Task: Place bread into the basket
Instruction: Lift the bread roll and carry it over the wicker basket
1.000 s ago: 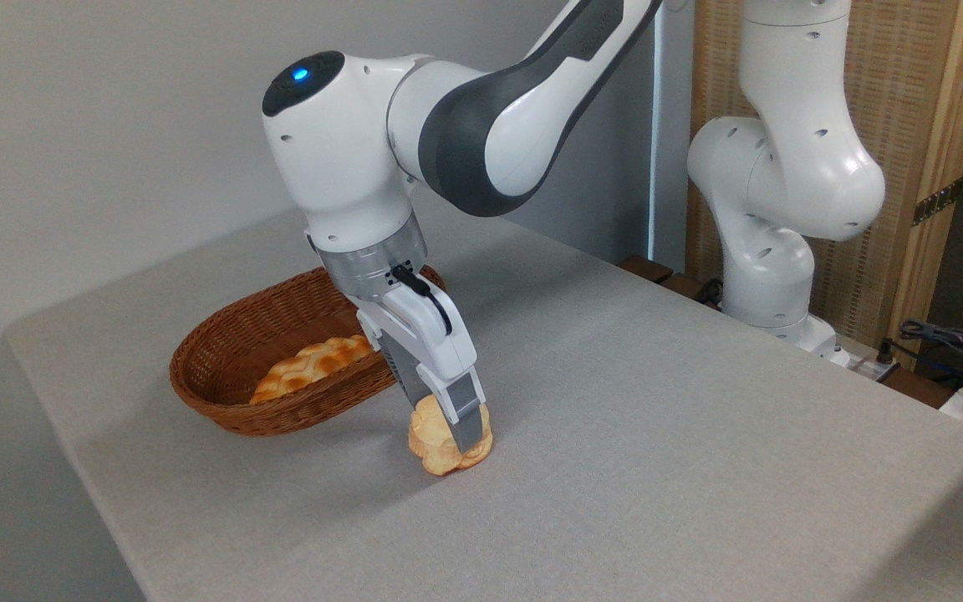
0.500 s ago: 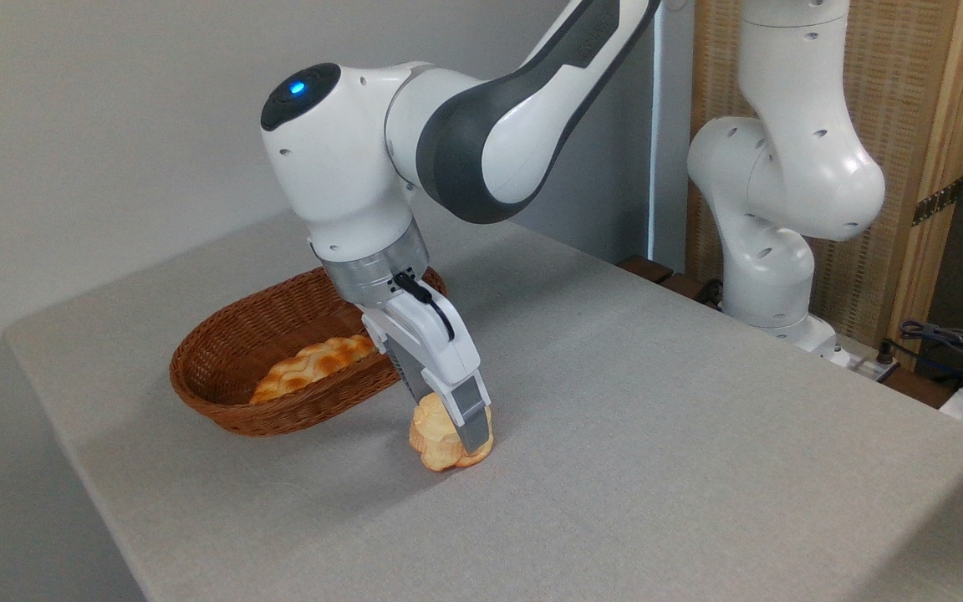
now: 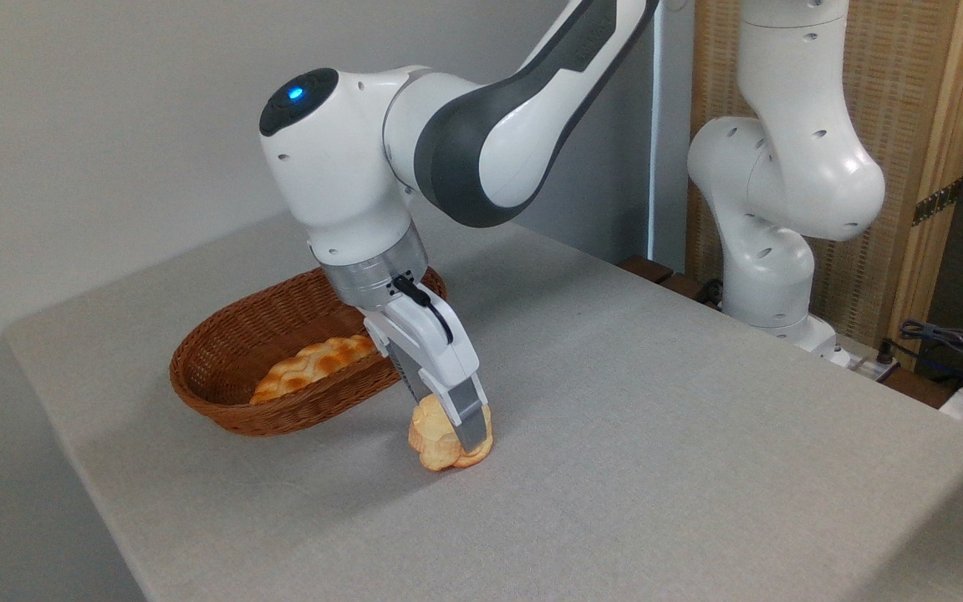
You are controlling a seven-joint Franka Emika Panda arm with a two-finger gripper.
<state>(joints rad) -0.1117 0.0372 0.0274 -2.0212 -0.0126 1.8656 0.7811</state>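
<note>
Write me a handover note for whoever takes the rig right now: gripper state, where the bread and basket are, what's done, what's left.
Gripper: tilted, fingers open around the bread, one finger across its near face. The grip is not made yet.
Bread: at table level just right of the basket; it has not been lifted yet.
Basket: on the table, left of the gripper, with a longer loaf already lying inside; free space at its left end.
Done: approach.
Left: close on the bread, lift clear of the near rim, carry left over the basket, release, probably beside the loaf.
</note>
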